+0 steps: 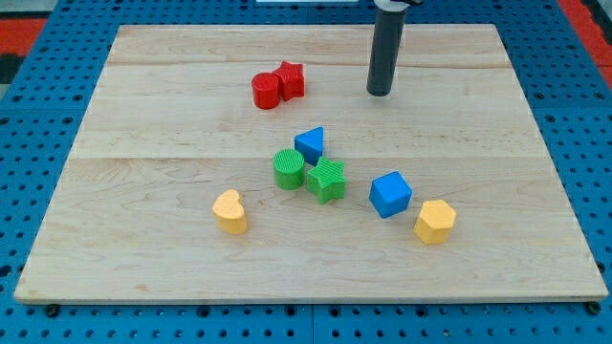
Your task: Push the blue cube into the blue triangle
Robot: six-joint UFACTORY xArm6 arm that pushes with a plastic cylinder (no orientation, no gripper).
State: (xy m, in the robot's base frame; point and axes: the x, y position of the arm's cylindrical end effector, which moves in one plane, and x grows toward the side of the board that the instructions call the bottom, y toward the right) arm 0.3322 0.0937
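Observation:
The blue cube (390,194) sits right of the board's centre, toward the view's bottom. The blue triangle (310,144) stands near the centre, up and to the left of the cube, with a gap between them. My tip (380,94) rests on the board near the view's top, well above the cube and up-right of the triangle, touching no block.
A green cylinder (289,169) and a green star (327,180) sit just below the triangle. A yellow hexagon (435,221) lies right below the cube. A yellow heart (229,211) is at lower left. A red cylinder (266,91) and red star (290,80) sit at upper left.

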